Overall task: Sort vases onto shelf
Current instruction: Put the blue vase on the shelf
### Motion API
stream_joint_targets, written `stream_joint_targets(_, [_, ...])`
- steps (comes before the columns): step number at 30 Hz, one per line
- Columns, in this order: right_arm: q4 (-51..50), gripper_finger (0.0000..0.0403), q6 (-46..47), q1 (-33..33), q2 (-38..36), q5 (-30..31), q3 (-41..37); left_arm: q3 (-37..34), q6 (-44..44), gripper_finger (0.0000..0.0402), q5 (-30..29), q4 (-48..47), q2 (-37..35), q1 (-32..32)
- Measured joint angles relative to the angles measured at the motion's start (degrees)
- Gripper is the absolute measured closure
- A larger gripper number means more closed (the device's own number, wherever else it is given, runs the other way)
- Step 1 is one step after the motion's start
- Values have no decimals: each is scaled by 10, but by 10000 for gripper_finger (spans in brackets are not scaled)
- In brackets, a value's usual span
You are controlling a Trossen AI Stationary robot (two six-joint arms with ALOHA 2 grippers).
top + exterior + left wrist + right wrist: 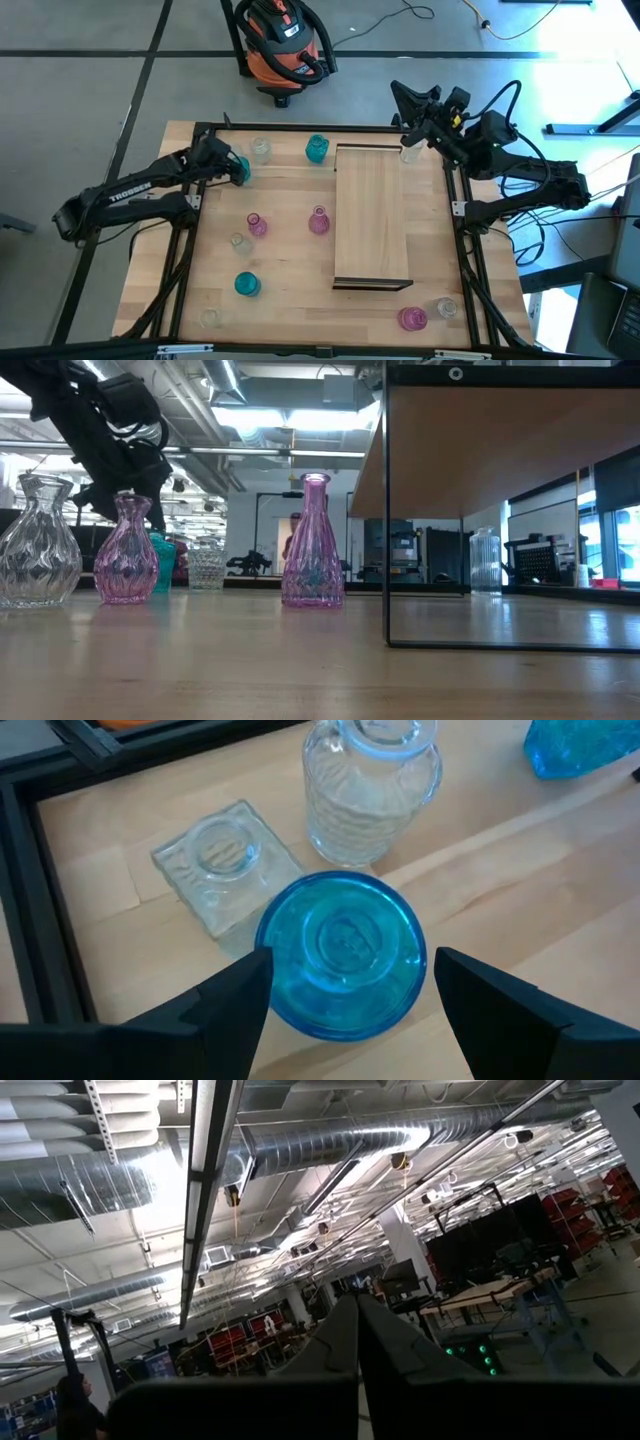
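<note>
Three teal vases (pixel 317 149), three pink, six clear; left hand (pixel 345 982) open astride teal one.

A grey floor (pixel 80 90) with dark seams surrounds the worktop (pixel 290 260), an orange vacuum (pixel 283 45) (cables nearby) behind it, ducts (pixel 330 1145) and strip lights (pixel 205 1190) overhead.

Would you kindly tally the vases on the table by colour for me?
Teal vases: 3
Pink vases: 3
Clear vases: 6, counting a square one that shows only in the left wrist view
Total: 12
</note>
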Motion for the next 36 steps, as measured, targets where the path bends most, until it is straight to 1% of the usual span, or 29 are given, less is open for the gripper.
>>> stream_joint_targets(5, [0, 402, 0, 0, 0, 0, 0, 0, 0, 132, -3, 0, 25, -17])
stream_joint_targets(11, [1, 402, 0, 0, 0, 0, 0, 1, 1, 168, -28, 21, 59, -33])
stream_joint_targets(18, [1, 402, 15, 0, 0, 0, 0, 1, -1, 204, -37, 26, 60, -33])
stream_joint_targets(26, [1, 402, 15, 0, 0, 0, 0, 0, -8, 225, -28, 49, 61, -33])
stream_joint_targets(32, [1, 402, 15, 0, 0, -6, 0, 0, -35, 246, -29, 58, 61, -33])
stream_joint_targets(36, [0, 402, 15, 0, 0, -14, 0, 0, -35, 249, -30, 57, 61, -33])
